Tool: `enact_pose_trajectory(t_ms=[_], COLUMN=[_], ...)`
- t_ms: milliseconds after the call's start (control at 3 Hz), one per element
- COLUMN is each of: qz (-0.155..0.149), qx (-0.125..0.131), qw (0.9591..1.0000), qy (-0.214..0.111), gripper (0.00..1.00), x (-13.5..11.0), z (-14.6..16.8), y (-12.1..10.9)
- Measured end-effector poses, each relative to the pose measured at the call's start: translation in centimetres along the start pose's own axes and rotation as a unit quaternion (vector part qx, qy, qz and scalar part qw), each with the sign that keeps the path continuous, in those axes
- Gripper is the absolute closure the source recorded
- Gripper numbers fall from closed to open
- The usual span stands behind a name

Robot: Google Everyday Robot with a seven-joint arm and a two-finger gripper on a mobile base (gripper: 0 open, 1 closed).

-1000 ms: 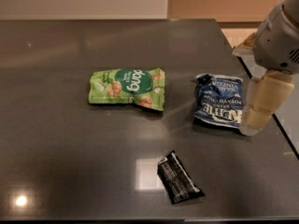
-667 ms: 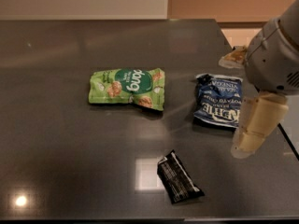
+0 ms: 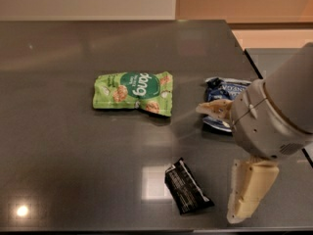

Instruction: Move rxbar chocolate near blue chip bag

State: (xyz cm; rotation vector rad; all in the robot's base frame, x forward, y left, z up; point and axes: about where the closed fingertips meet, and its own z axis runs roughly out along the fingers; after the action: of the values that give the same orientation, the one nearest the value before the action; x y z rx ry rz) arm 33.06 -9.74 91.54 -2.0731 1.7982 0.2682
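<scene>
The claw (image 3: 218, 164): low over the right of the counter (image 3: 58, 170), just right of the bar; we see its two cream fingers (image 3: 252, 192) spread well apart with nothing between them; open and empty.

The rxbar chocolate (image 3: 188, 187): lying flat near the front edge of the counter; we judge it light, thin and fairly stiff, in a slick wrapper likely to skid on the glossy top; we would take it from above, across its narrow width at mid-length.

Its long axis: diagonal, one end far and to the left, the other near and to the right; printed face up, as far as we can tell.

The green snack bag (image 3: 134, 92): farther back, left of centre, apart from the bar.

The blue chip bag (image 3: 224, 88): far right, partly hidden behind the claw; the bar is not yet near it.
</scene>
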Motion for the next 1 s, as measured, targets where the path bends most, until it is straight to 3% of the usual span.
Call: enact_pose_trajectory(t_ms=[333,1000], qz=[-0.03,-0.07], qx=[-0.012,-0.028], qw=[0.9994,0.9971], qy=[-0.014,-0.01], gripper=[0.0,0.0], x=[-0.7,-1.3], z=[2.3,6.6], y=[1.1,1.9])
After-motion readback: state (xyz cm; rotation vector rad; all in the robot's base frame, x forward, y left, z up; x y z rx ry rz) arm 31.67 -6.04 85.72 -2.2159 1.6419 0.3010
